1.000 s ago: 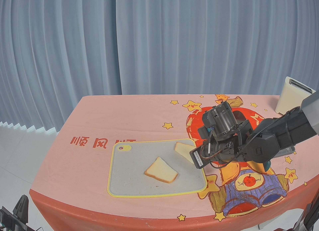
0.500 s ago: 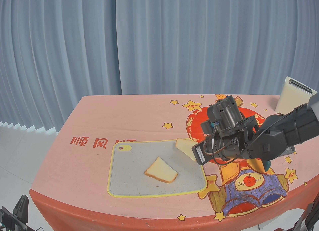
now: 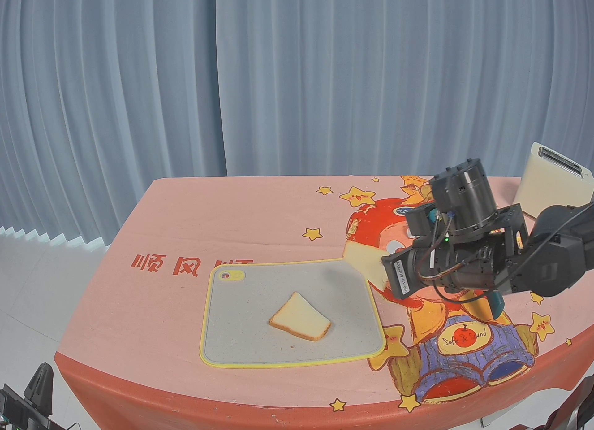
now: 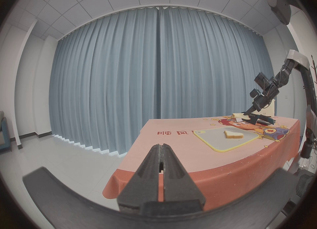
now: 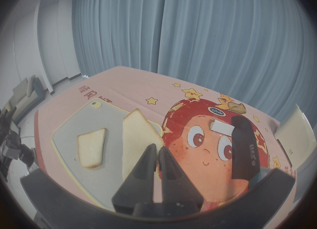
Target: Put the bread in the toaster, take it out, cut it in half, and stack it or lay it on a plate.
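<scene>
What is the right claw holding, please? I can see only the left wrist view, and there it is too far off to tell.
Observer: The right claw is shut on a half slice of bread, held above the right edge of the cutting board.
Operator: Thank you. How does it grip the slice?
Observer: It pinches the slice by one edge; the rest juts out ahead of the claw.
Operator: And where is the toaster?
Observer: The toaster stands at the far right corner of the table, slot facing up.
</scene>
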### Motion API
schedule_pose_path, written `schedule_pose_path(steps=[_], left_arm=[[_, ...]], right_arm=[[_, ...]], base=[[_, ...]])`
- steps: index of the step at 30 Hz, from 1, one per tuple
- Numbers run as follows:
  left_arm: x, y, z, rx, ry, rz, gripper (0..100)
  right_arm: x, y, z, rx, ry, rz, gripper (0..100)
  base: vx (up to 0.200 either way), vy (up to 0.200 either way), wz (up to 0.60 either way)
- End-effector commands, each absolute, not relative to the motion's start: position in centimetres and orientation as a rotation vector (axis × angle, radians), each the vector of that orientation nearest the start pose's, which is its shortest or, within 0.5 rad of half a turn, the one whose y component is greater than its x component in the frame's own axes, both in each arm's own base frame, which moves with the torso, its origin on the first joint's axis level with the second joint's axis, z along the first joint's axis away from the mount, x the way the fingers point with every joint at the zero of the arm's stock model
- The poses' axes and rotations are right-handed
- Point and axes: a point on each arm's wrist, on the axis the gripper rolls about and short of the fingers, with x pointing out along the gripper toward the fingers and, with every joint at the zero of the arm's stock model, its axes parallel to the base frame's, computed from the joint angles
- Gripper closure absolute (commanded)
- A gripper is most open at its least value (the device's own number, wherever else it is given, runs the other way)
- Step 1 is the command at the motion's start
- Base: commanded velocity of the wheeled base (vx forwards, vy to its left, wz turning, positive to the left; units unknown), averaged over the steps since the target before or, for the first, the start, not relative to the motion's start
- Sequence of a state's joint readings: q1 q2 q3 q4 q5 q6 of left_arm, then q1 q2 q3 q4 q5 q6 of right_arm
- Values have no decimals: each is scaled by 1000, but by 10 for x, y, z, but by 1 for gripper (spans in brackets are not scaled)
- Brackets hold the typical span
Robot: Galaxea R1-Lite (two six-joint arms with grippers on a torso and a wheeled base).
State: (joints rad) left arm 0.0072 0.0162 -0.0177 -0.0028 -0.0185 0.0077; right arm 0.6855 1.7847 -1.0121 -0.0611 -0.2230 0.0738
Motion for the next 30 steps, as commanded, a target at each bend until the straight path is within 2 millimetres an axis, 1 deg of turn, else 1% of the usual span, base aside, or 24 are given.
schedule_pose_path(steps=[1, 5, 6, 10, 14, 16, 17, 18, 23, 27, 30], left_arm=[[-23, -1, 76, 8, -3, -11, 100], [-23, -1, 76, 8, -3, -11, 100], [-23, -1, 76, 8, -3, -11, 100], [-23, -1, 76, 8, -3, -11, 100], [-23, -1, 76, 8, -3, -11, 100], [-23, -1, 76, 8, -3, -11, 100], [-23, -1, 76, 8, -3, -11, 100], [-23, -1, 76, 8, -3, -11, 100], [-23, -1, 76, 8, -3, -11, 100], [-23, -1, 76, 8, -3, -11, 100], [-23, -1, 76, 8, -3, -11, 100]], right_arm=[[231, 185, 176, -190, 621, 419, 100], [221, 178, 181, -173, 614, 418, 100], [214, 172, 184, -166, 605, 421, 100], [199, 163, 190, -150, 584, 432, 100], [189, 151, 194, -145, 566, 409, 100], [185, 147, 196, -133, 559, 416, 100], [183, 147, 196, -132, 558, 418, 100], [176, 143, 196, -124, 559, 426, 100], [161, 135, 184, -123, 591, 437, 100], [157, 134, 187, -106, 558, 449, 100], [147, 130, 189, -104, 540, 464, 100]], base=[[0, 0, 0], [0, 0, 0], [0, 0, 0], [0, 0, 0], [0, 0, 0], [0, 0, 0], [0, 0, 0], [0, 0, 0], [0, 0, 0], [0, 0, 0], [0, 0, 0]])
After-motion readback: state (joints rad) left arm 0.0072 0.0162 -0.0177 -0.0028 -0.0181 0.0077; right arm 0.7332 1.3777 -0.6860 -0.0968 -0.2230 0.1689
